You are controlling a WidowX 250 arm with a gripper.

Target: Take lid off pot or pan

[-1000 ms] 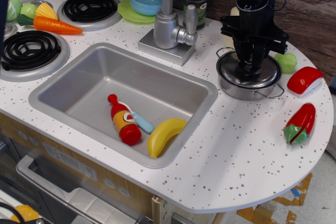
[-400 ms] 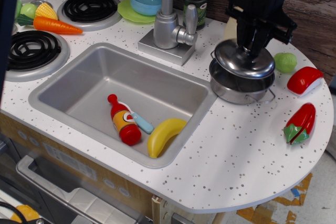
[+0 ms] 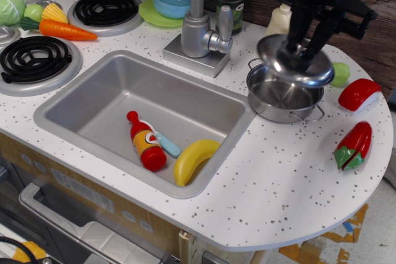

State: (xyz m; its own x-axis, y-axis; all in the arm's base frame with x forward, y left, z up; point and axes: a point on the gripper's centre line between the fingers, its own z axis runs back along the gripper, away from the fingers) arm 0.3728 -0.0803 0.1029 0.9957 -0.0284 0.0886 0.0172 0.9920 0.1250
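Note:
The steel pot (image 3: 281,98) stands on the white counter right of the sink, its inside open to view, wire loop handles at its sides. The round steel lid (image 3: 292,61) hangs tilted just above the pot's far rim, lifted clear of it. My black gripper (image 3: 307,44) comes down from the top right and is shut on the lid's centre knob, which the fingers hide.
The sink basin (image 3: 99,100) holds a red bottle (image 3: 143,143) and a banana (image 3: 193,160). The tap (image 3: 198,29) stands behind it. Red toy foods (image 3: 354,146) (image 3: 359,94) and a green one (image 3: 340,73) lie right of the pot. Burners and vegetables sit left.
The lid was seated on the pot with my gripper on its knob. It has since risen and moved right and back, now tilted clear above the open pot.

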